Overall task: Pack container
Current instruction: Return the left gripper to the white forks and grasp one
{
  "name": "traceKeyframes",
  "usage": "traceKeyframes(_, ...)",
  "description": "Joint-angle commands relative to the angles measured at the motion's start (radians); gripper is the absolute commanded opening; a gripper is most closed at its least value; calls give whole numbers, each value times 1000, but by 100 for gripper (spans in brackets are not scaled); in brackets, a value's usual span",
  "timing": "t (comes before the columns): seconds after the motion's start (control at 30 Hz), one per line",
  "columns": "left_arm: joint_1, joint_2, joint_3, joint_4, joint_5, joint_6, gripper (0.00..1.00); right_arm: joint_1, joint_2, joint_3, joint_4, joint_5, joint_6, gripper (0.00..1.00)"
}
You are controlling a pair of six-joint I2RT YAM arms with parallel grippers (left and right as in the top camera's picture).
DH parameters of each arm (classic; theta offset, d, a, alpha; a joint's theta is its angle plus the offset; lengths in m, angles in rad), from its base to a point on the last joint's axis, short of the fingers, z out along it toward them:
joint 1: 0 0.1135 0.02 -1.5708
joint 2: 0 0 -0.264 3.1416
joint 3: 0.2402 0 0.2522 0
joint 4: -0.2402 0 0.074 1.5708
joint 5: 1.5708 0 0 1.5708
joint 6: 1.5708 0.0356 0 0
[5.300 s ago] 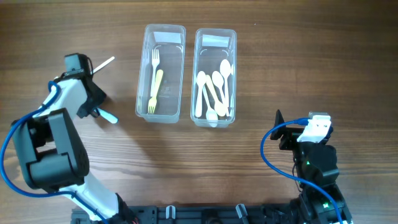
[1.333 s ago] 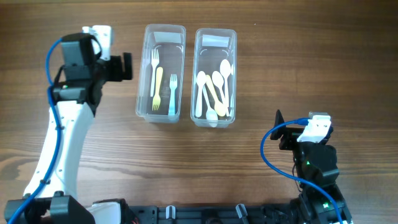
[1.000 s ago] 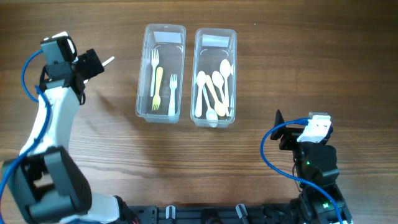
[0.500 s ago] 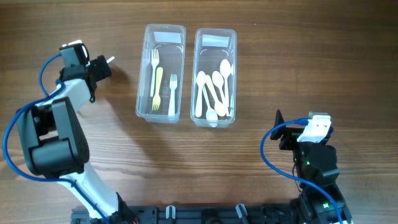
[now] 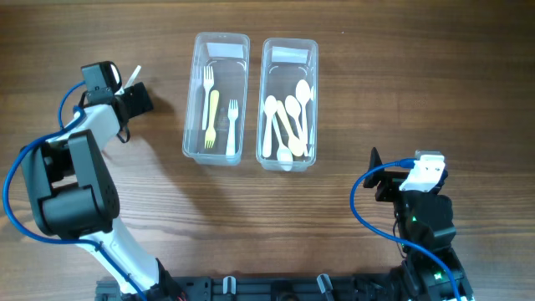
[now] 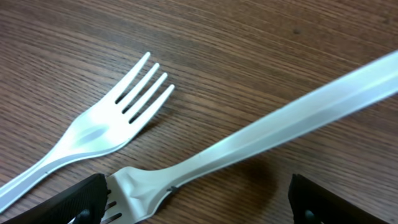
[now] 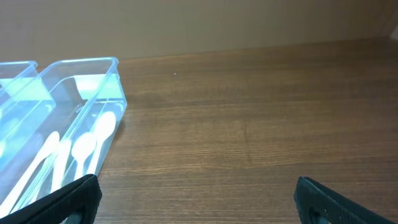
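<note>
The step in hand looks like a pick: the left gripper (image 6: pixel 198 202) hangs low over two white forks lying loose on the table (image 6: pixel 261 31), with its fingers (image 6: pixel 68 200) spread wide and holding nothing. The near fork (image 6: pixel 249 134) lies slantwise. Its neck sits between the fingers, close by the left one, and its handle runs ahead and off past the right one. Its tines are hidden at the frame's bottom edge, and I cannot tell whether the left finger touches it. The far fork (image 6: pixel 106 130) lies ahead of the left finger, tines pointing forward, just beside the near one but apart from it. The next move, as I judge it, is to settle a little lower, centre the neck between the pads and close on that fork alone, then carry it to the fork box (image 5: pixel 197 84), off to the gripper's right, where a yellow fork (image 5: pixel 211 113) and a blue fork (image 5: pixel 232 130) already lie. The spoon box (image 5: pixel 311 92) beyond it holds several spoons (image 5: pixel 288 117). The right gripper (image 7: pixel 202 202) waits well apart from the boxes, fingers wide and empty. The table is dark grained wood, flat and matte, so a thin fork gives the pads little to catch. A plain pale wall (image 7: pixel 186 25) rises behind the table's far edge.
</note>
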Motion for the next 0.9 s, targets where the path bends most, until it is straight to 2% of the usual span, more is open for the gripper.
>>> traceKeyframes(0.0,-22,20,-19,-82,113,-67,94,3,-5,-3,4,-5,-12,100)
traceKeyframes(0.23,-134,20,-19,-249,138,-156,95,3,-5,-3,5,-5,-12,100)
traceKeyframes(0.57,-154,19,-19,-105,118,-150,100,3,-5,-3,5,-5,-12,100)
traceKeyframes(0.73,-154,-60,-19,-103,-35,-37,100,3,-5,-3,5,-5,-12,100)
traceKeyframes(0.87,-154,-185,-19,-109,-109,-27,100,3,-5,-3,5,-5,-12,100)
